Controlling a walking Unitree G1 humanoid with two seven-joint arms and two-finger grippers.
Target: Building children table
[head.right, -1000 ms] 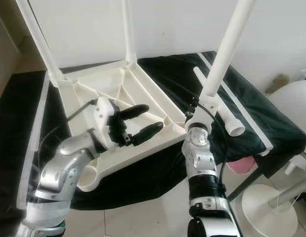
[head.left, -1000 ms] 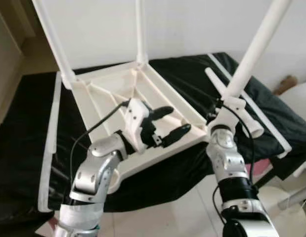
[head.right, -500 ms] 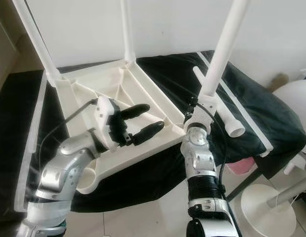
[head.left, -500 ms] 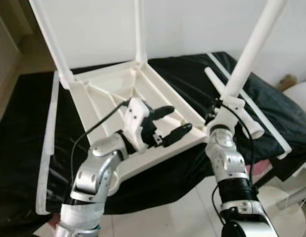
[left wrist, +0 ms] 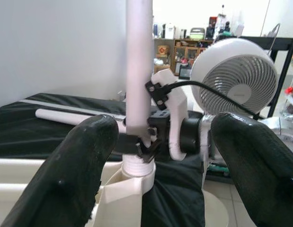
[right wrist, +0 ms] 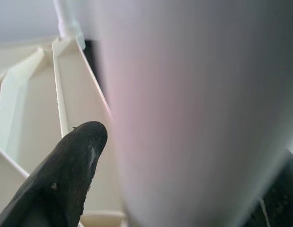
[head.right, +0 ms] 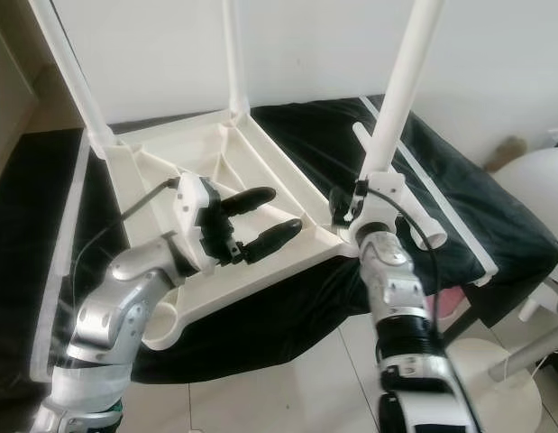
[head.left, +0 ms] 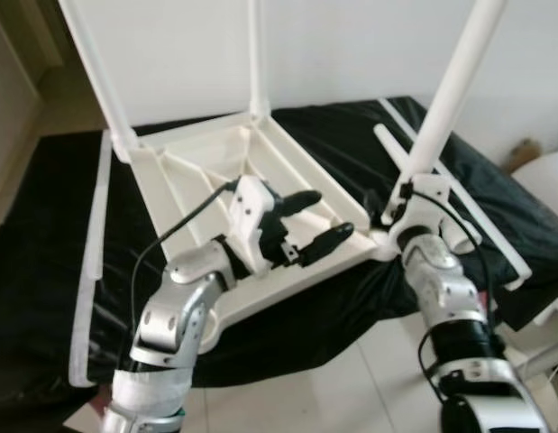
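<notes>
The white table top (head.left: 197, 162) lies upside down on a black cloth, with two legs standing at its far corners. My right gripper (head.left: 407, 197) is open around a third white leg (head.left: 450, 99), which stands nearly upright. That leg's lower end meets the corner socket (left wrist: 132, 184) at the near right corner. My left gripper (head.left: 331, 215) hovers open over the underside, close to that corner, with nothing between its fingers (left wrist: 75, 170). A fourth leg (head.left: 391, 149) lies loose on the cloth behind the right arm.
A white fan (left wrist: 234, 78) stands on the floor to the right, and its round base (head.right: 490, 379) is near my right arm. White strips (head.left: 89, 271) lie along the cloth's left and right edges. A white wall rises behind.
My right arm has swung to the right and tipped the third leg more upright, bringing its lower end over the near right corner. The left gripper has barely moved.
</notes>
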